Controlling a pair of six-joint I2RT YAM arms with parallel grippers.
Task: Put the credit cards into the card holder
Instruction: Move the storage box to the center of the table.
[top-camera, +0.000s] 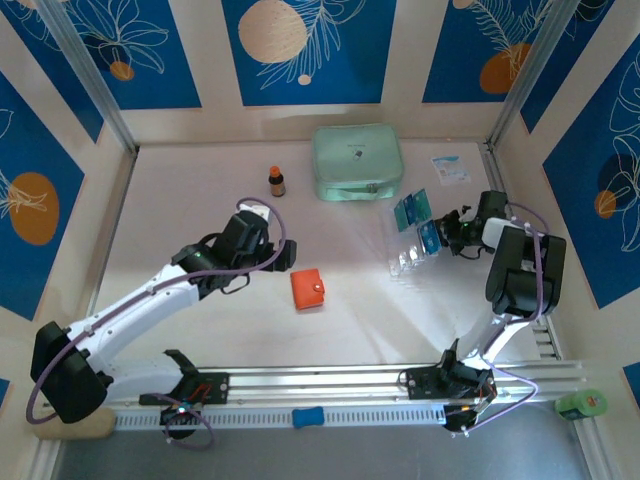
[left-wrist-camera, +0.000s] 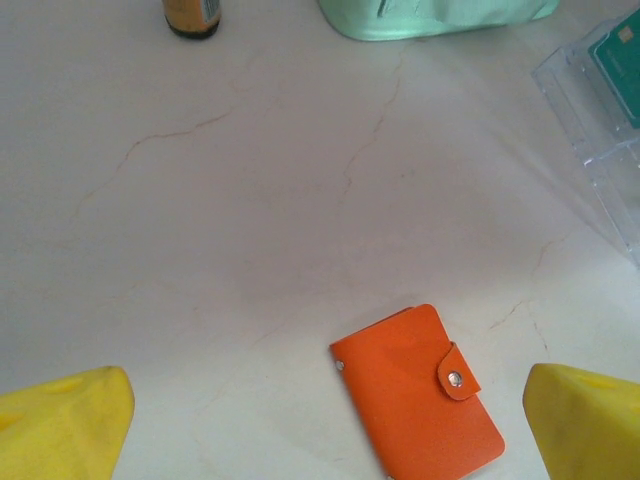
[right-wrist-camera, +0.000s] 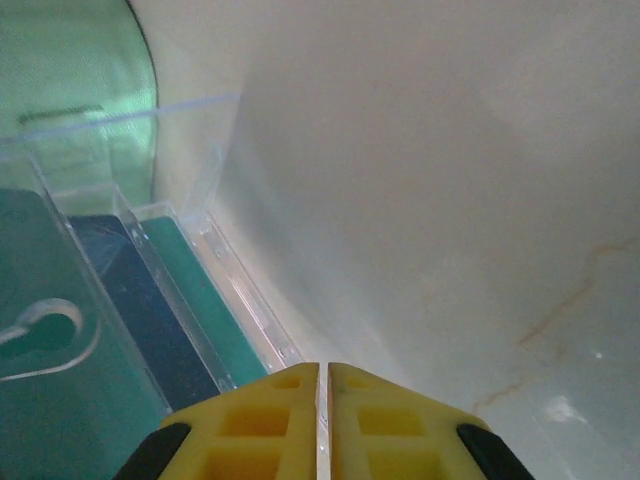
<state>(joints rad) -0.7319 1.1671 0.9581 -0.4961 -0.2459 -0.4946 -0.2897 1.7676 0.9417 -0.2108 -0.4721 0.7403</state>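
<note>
The orange card holder (top-camera: 308, 289) lies closed and snapped on the white table (top-camera: 200, 200), just right of my left gripper (top-camera: 286, 256). In the left wrist view the card holder (left-wrist-camera: 418, 395) lies between the wide-apart yellow fingertips (left-wrist-camera: 70, 420) of the open left gripper (left-wrist-camera: 325, 425). Teal credit cards (top-camera: 412, 210) stand in a clear plastic rack (top-camera: 410, 260) at the right. My right gripper (top-camera: 447, 228) is beside another card (top-camera: 430, 238). Its fingers (right-wrist-camera: 270, 415) are pressed together at the right gripper (right-wrist-camera: 323, 372), with upright cards (right-wrist-camera: 195, 295) to their left.
A large mint-green zip case (top-camera: 357, 160) sits at the back centre, with a small brown bottle (top-camera: 277, 181) to its left. A white paper slip (top-camera: 450, 168) lies at the back right. Patterned walls enclose the table on three sides.
</note>
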